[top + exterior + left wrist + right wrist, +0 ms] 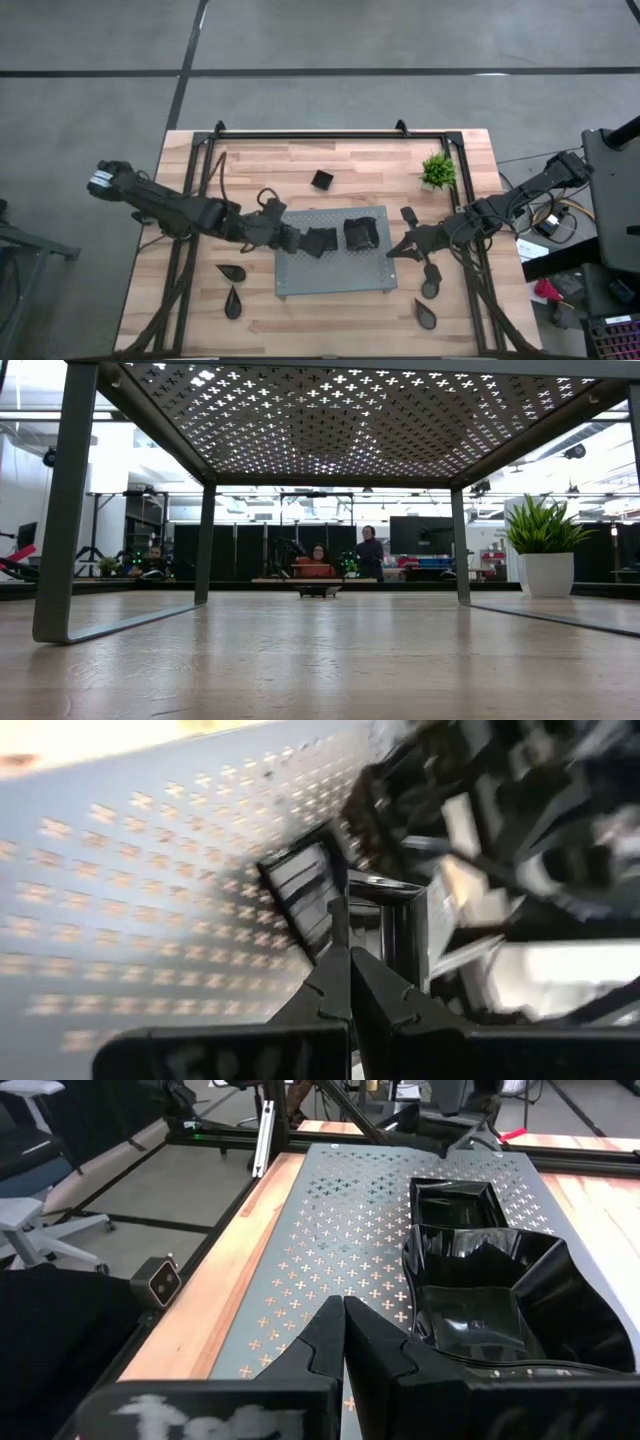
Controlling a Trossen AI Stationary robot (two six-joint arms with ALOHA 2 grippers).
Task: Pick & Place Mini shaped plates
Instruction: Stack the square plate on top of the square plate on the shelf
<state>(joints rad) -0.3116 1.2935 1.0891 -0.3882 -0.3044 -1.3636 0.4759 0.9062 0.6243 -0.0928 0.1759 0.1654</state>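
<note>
Two black mini plates are on the grey perforated board (335, 275): a square one (321, 240) toward its left and a wavy-edged one (360, 232) just right of it. My left gripper (303, 243) reaches in from the left and is shut on another plate, beside the square one (300, 885). My right gripper (394, 250) is shut and holds nothing; it hovers at the board's right edge, a little apart from the wavy plate (500, 1315). Both plates on the board show in the right wrist view, the square one (455, 1205) farther off. My left gripper pinches the held plate's wall (338, 910) between its two fingers, coming in nearly level from the table's left. The plate sits over the board's left part; whether it is lifted clear of the board, I cannot tell.
Another small square plate (322, 180) stands behind the board. Teardrop plates lie on the wood at the left (230, 271) (233, 302) and at the right (407, 215) (425, 315). The potted plant (437, 170) stands far right. The board stands on legs (65, 510). People sit in the room beyond.
</note>
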